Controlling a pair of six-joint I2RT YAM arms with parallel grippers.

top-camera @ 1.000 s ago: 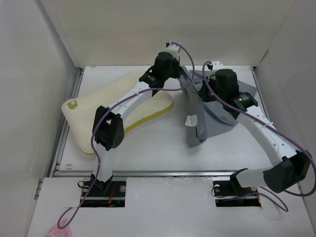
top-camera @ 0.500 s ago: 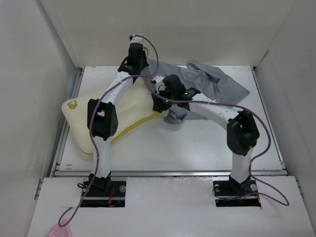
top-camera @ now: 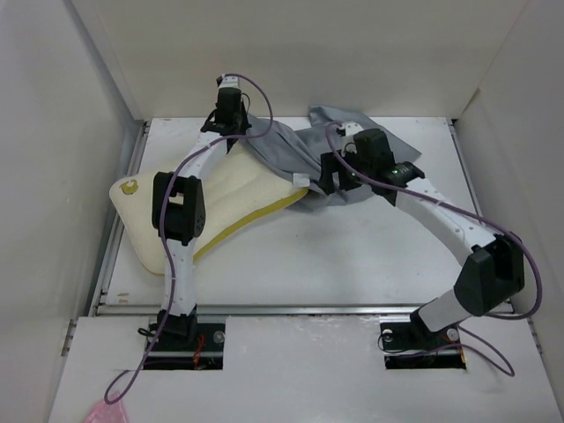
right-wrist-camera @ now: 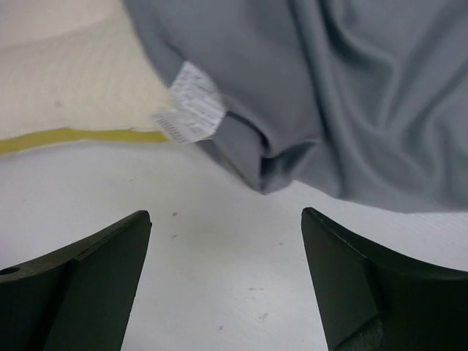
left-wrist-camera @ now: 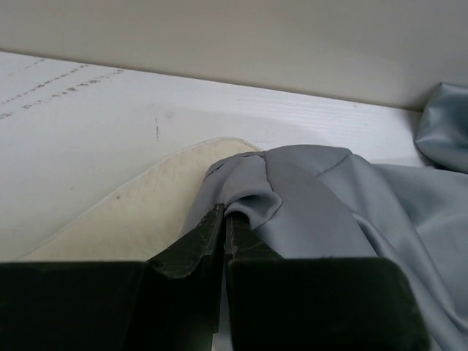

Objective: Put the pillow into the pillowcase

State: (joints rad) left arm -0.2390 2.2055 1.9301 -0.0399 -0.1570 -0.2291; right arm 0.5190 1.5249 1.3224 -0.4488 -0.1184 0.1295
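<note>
well, the left gripper [left-wrist-camera: 223, 217] has its two dark fingers clenched on a small raised fold of the pillowcase [left-wrist-camera: 329, 219], at the lower middle of the left wrist view. the grey cloth spreads from that pinch to the right edge of the frame. just left of the fingers the cream pillow [left-wrist-camera: 131, 216] lies flat, its rounded corner meeting the cloth's edge. beyond both, the white table [left-wrist-camera: 88, 110] runs up to the back wall [left-wrist-camera: 219, 36].

the right gripper [right-wrist-camera: 223, 216] stands spread wide, grasping nothing, its fingers at the lower corners of the right wrist view with bare table between them. just above that gap lies a bunched corner of the pillowcase. a white label [right-wrist-camera: 191, 102] sits at the cloth's edge where it meets the pillow. a yellow edge [right-wrist-camera: 73, 137] of the pillow runs along the left of the frame, beside the table.

in the top view the pillow lies slantwise at left centre. its upper right end is covered by the pillowcase, which lies wrinkled at upper centre; whether that end is inside the cloth or only under it, i cannot tell. most of the pillow lies bare. the left arm [top-camera: 181, 207] crosses over the pillow and hides a strip of it, and the right arm [top-camera: 441, 207] arcs in from lower right.
</note>
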